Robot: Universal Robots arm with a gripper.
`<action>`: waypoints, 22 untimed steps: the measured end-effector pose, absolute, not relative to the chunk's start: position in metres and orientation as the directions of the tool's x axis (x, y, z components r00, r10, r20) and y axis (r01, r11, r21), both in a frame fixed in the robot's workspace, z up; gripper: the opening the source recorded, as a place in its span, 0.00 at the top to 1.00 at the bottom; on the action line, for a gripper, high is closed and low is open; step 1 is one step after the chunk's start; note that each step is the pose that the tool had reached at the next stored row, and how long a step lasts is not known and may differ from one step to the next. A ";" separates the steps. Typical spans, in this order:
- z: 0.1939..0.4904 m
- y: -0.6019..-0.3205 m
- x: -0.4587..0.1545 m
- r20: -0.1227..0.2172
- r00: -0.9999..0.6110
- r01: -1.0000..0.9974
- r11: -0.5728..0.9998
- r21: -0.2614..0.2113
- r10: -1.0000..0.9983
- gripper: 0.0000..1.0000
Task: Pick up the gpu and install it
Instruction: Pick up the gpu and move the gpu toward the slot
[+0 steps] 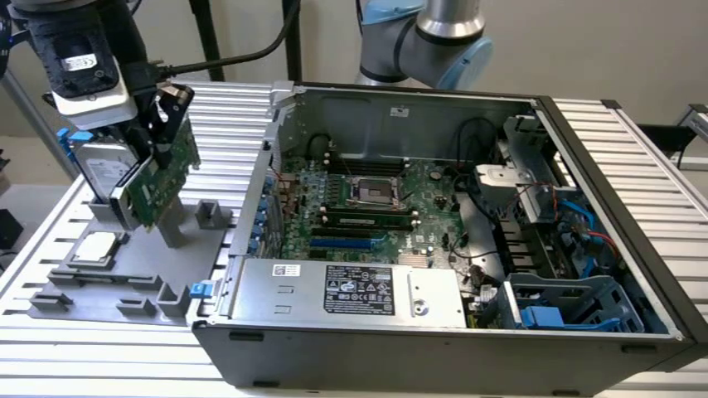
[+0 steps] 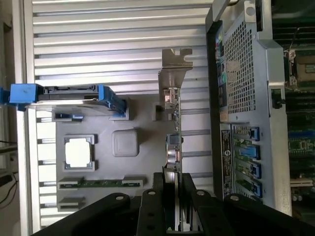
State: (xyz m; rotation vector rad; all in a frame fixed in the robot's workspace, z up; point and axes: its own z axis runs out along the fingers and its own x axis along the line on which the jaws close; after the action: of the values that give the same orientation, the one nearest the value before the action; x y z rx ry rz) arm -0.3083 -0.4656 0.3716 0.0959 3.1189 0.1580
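In the exterior view: open computer case [image 1: 443, 207] seen from above, motherboard [image 1: 366, 199] and silver power supply [image 1: 354, 290] inside, robot arm [image 1: 432, 33] behind it. At that view's left, gpu [image 1: 166, 174] side-on and tilted, green board facing out, hanging over the grey fixture tray [image 1: 122, 286] on the slatted bench [image 1: 66, 356]. Low corner close to a grey post of the tray; cannot tell whether touching or clear. Hard drive [image 1: 105, 170] with blue rails upright just beside the card, square CPU chip [image 1: 94, 246] flat on the tray nearer the camera

In the wrist view: gpu [image 2: 173, 142] edge-on, a thin strip running away from the end effector, silver bracket [image 2: 174, 66] at the far end. Adds the case's perforated rear panel [image 2: 241, 93] with blue latches alongside the card, a memory stick [image 2: 101, 183] lying in a tray slot, and the tray layout flat-on with hard drive [image 2: 69, 96] and CPU chip [image 2: 78, 151] well apart from the card

End effector [image 1: 164, 112] [image 2: 173, 206]: narrow, clamped on the gpu, black fingers [image 2: 147, 211] one on each face of the board, gripping near the middle of its upper edge
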 end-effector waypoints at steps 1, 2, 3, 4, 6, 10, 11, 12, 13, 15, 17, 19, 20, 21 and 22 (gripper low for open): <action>0.373 -0.466 -0.308 -0.014 -0.998 0.055 0.993 0.108 0.056 0.74; 0.375 -0.466 -0.307 -0.013 -0.999 0.049 0.992 0.114 0.051 0.74; 0.377 -0.466 -0.306 -0.013 -0.999 0.043 0.992 0.121 0.045 0.74; 0.379 -0.466 -0.305 -0.013 -0.999 0.038 0.991 0.127 0.040 0.74; 0.383 -0.466 -0.303 -0.012 -0.999 0.028 0.990 0.139 0.030 0.74; 0.391 -0.466 -0.295 -0.012 -1.000 0.014 0.986 0.164 0.016 0.74; 0.393 -0.466 -0.291 -0.012 -1.000 0.013 0.985 0.171 0.015 0.74; 0.395 -0.466 -0.287 -0.012 -1.000 0.011 0.984 0.177 0.013 0.74; 0.397 -0.466 -0.284 -0.011 -1.000 0.010 0.983 0.183 0.012 0.74; 0.401 -0.466 -0.275 -0.011 -1.000 0.008 0.981 0.196 0.010 0.74; 0.404 -0.466 -0.266 -0.011 -1.000 0.007 0.978 0.208 0.009 0.74; 0.408 -0.466 -0.257 -0.011 -1.000 0.007 0.976 0.219 0.009 0.74; 0.410 -0.466 -0.253 -0.011 -1.000 0.007 0.975 0.224 0.010 0.74; 0.411 -0.466 -0.248 -0.011 -1.000 0.007 0.973 0.229 0.010 0.74; 0.413 -0.466 -0.244 -0.011 -1.000 0.007 0.972 0.234 0.010 0.74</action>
State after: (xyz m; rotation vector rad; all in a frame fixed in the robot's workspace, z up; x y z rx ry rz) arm -0.2436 -0.4657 0.4130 0.0129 3.1081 0.3687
